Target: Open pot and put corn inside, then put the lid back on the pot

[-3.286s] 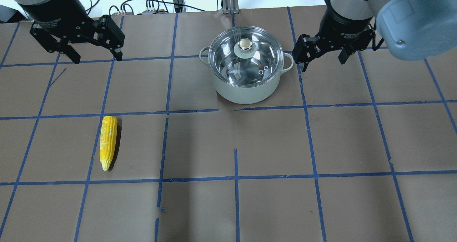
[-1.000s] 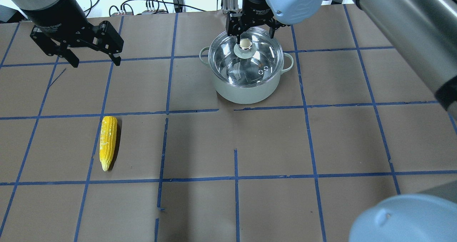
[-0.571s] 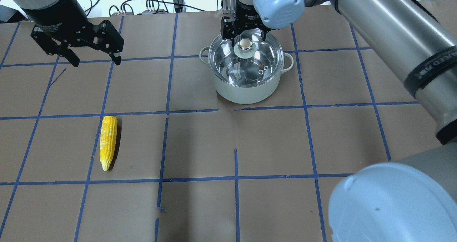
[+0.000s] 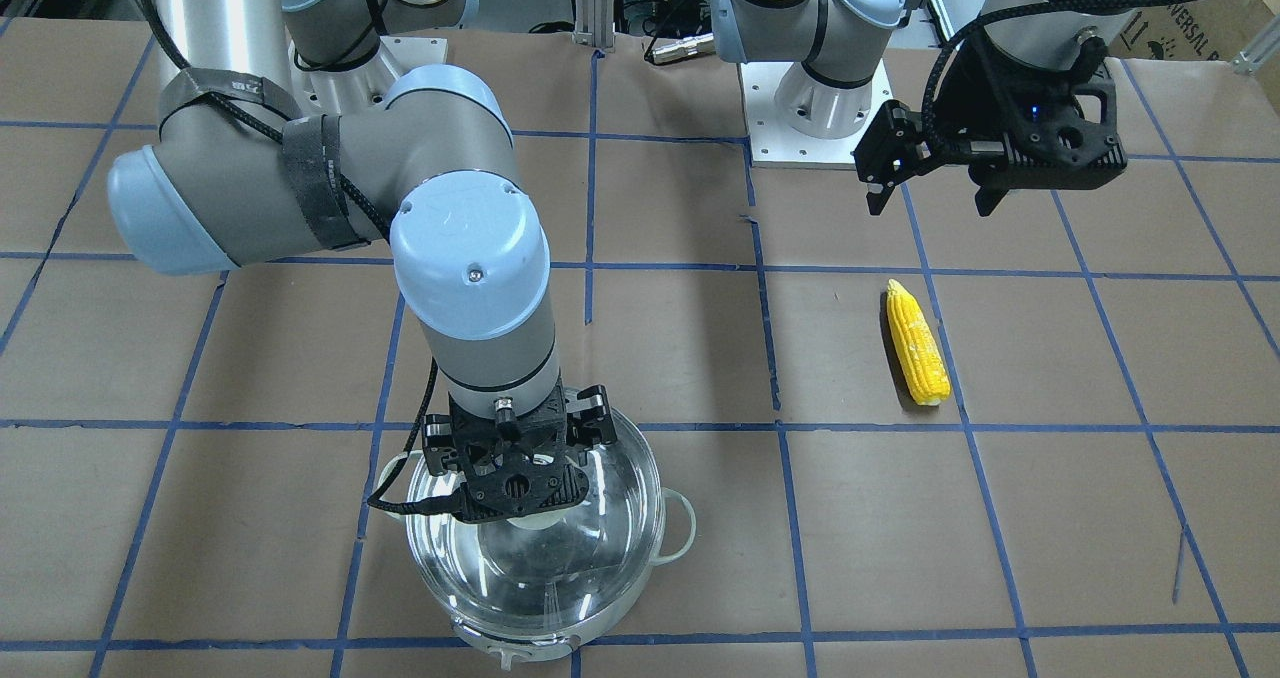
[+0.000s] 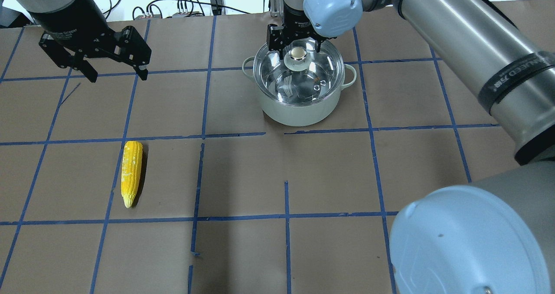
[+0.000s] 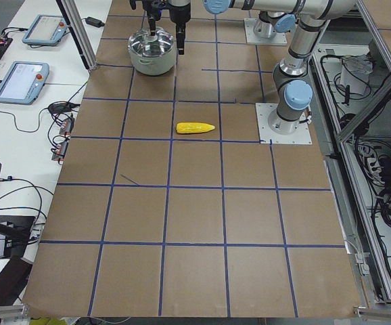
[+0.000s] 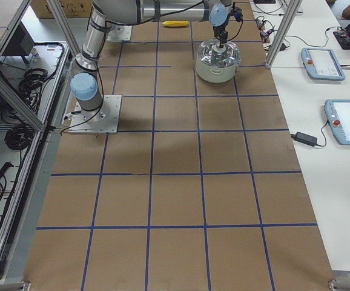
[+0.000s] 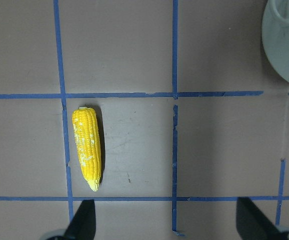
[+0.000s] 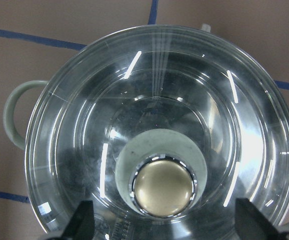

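Swinging in from beside the pot's handle, the right tool has come to hang over the lid, while the corn and the left tool have kept their places. Directly beneath the right tool, its two fingers spread wide, sits the knob, its cream-gold cap lying between them but a little ahead of the line joining their tips in the wrist view; nothing is gripped yet, and I cannot tell how much height remains. Around the knob the clear glass lid is seated level on the pot, whose loop handles stick out on either side of the tool. The step in hand looks like taking the lid off. To do it well, the tool should probably nudge until the knob is centred between the fingers, come straight down, and close on the pale green collar under the cap, not on the shiny cap, which may slip. A straight, level lift would keep the glass rim from catching the steel edge. Well away from this tool, on the brown table, the corn lies flat just beside a blue tape line, tip pointing away from the pot. Above it the left tool hovers, fingers wide apart and holding nothing.
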Controlling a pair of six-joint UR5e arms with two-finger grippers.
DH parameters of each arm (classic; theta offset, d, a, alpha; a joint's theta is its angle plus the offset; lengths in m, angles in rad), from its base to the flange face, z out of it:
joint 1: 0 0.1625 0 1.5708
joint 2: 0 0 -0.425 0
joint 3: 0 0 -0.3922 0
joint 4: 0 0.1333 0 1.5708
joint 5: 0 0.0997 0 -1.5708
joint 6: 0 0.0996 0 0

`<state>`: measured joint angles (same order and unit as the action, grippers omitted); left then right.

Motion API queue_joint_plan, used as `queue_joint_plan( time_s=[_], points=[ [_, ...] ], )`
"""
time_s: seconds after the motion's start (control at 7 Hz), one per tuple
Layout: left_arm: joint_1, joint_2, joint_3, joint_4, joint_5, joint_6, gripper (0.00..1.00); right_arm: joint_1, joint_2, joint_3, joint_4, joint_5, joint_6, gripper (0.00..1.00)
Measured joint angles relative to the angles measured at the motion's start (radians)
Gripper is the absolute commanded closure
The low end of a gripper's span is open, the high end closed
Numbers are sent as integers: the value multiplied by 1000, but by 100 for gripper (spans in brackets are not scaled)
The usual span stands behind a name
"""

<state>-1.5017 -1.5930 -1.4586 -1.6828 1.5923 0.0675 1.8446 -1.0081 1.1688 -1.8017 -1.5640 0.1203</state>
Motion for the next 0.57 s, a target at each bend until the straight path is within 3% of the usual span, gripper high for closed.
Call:
queue_joint_plan(
  time_s=[0.57],
  points=[
    [0,-4,0,0,0,0,0,-1,27,0,-4,-2,96,2]
  ],
)
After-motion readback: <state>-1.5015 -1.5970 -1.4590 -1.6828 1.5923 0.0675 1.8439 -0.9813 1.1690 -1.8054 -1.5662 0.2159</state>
